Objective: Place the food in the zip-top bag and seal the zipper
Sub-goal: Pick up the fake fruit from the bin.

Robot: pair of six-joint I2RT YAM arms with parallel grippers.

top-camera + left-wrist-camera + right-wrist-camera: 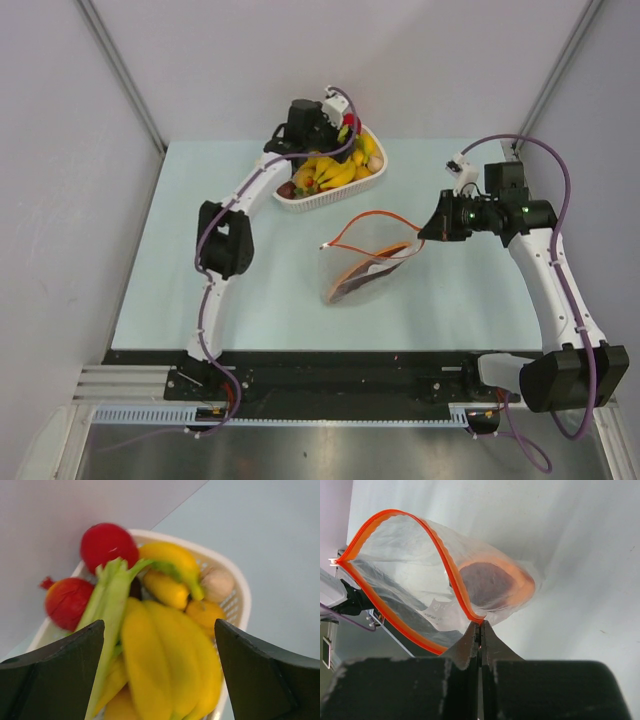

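The clear zip-top bag (365, 262) lies mid-table with its orange-red zipper (372, 218) gaping open. A dark purple-brown patch edged in orange marks its bottom and shows through the plastic in the right wrist view (487, 584). My right gripper (424, 240) is shut on the zipper strip (451, 570) at the bag's corner and holds the mouth up. My left gripper (330, 125) is open above the white basket (335, 196), its fingers (60, 680) straddling the yellow banana bunch (165, 660). Red pieces (107, 542) and small orange and yellow pieces (205, 612) lie in the basket too.
A long green-white leek (107, 610) lies beside the bananas in the basket, with a beige round piece (217, 582) at the rim. The basket stands at the table's far edge near the back wall. Pale blue table (240, 310) surrounds the bag.
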